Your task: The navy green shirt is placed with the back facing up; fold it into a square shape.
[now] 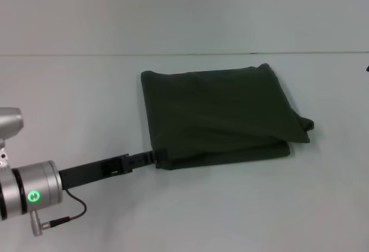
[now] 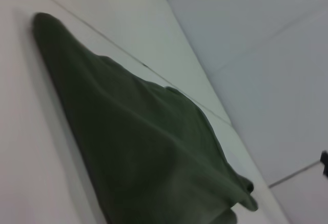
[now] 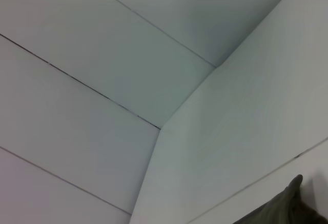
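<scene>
The navy green shirt (image 1: 219, 116) lies folded into a rough square in the middle of the white table, with one small corner poking out at its right side. My left gripper (image 1: 160, 159) reaches in low from the left and touches the shirt's near left corner. In the left wrist view the shirt (image 2: 143, 147) fills part of the frame from close by. A tip of the shirt (image 3: 287, 208) shows in the right wrist view. My right gripper is out of view.
The white table (image 1: 86, 102) stretches wide around the shirt on all sides, meeting a pale wall behind. A small dark object (image 1: 367, 67) shows at the far right edge of the head view.
</scene>
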